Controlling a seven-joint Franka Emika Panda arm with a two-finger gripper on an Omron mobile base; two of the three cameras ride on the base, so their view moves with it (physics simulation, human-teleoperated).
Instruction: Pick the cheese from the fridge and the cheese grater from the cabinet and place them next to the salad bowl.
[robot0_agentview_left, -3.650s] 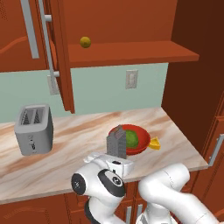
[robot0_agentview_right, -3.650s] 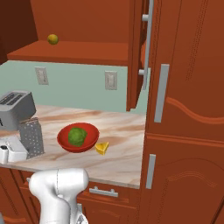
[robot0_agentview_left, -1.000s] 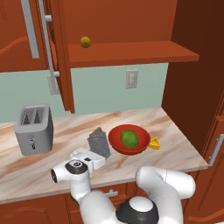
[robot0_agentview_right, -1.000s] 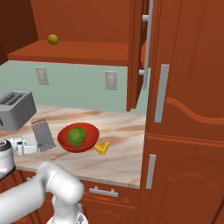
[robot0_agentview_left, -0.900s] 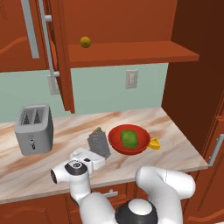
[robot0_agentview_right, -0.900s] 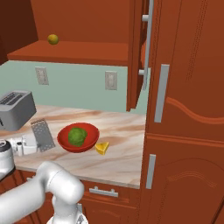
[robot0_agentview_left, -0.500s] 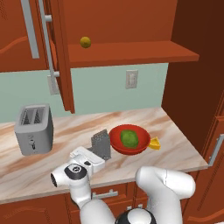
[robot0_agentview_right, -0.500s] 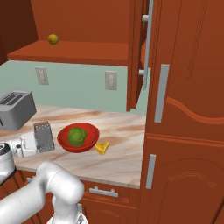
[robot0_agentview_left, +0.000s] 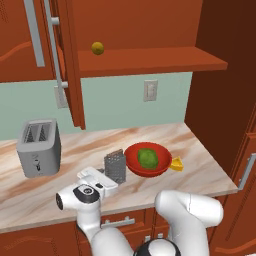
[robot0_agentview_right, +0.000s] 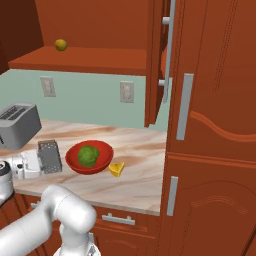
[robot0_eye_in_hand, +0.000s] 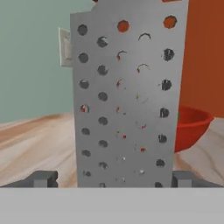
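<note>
The cheese grater (robot0_eye_in_hand: 127, 96) stands upright directly ahead of the gripper (robot0_eye_in_hand: 111, 179), between its spread fingers, free of both. Past it sits the bowl, then the cheese (robot0_agentview_right: 117, 169). Behind the hand there is open room.

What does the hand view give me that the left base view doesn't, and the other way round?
Hand view: close up, the gripper has a finger tip either side of the cheese grater with gaps showing, so open, and the grater's holes are plain.

Left base view: the layout. The grater stands upright on the counter beside the salad bowl, the cheese at the bowl's far side, the toaster to the left, a yellow fruit on the open cabinet shelf.

Both: grater, red bowl, counter, wall outlet.
</note>
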